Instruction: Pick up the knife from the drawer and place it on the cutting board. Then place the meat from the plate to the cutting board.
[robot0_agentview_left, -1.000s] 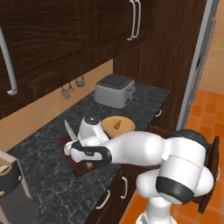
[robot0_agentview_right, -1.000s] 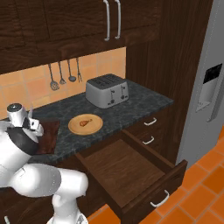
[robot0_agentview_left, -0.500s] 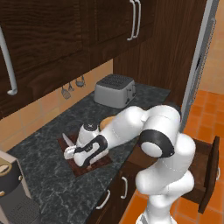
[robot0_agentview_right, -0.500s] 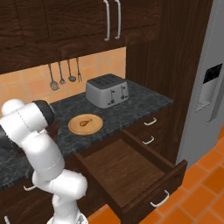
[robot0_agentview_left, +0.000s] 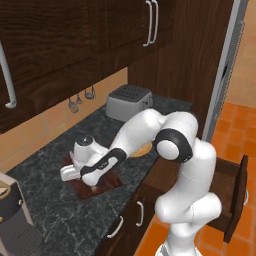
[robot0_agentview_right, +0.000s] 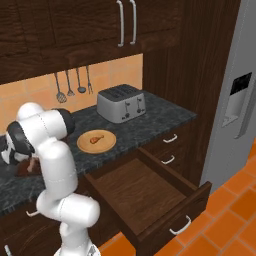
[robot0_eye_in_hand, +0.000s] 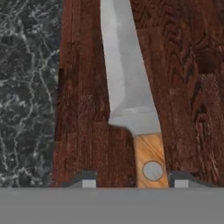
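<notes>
The knife (robot0_eye_in_hand: 131, 92) lies flat on the dark reddish cutting board (robot0_eye_in_hand: 183, 87), its grey blade pointing away from the hand and its tan handle (robot0_eye_in_hand: 151, 162) between the two fingertips. My gripper (robot0_eye_in_hand: 134, 180) is open just above the board, with a gap on each side of the handle. In the left base view the hand (robot0_agentview_left: 91, 179) is low over the board (robot0_agentview_left: 107, 184) on the counter. The orange-brown meat (robot0_agentview_right: 95, 138) rests on the round tan plate (robot0_agentview_right: 107, 145), to the right of the board (robot0_agentview_right: 24, 170). The drawer (robot0_agentview_right: 150, 192) stands pulled out and looks empty.
A silver toaster (robot0_agentview_right: 120, 102) stands at the back of the dark stone counter (robot0_agentview_right: 160, 117). Utensils (robot0_agentview_right: 72, 82) hang on the wall. A coffee machine (robot0_agentview_left: 12, 220) sits at the counter's left end. The fridge (robot0_agentview_right: 235, 100) is at the right, beside the open drawer.
The hand has come down from a raised pose with the knife tilted up to low over the board. The knife now lies flat there and the fingers stand apart from its handle.
</notes>
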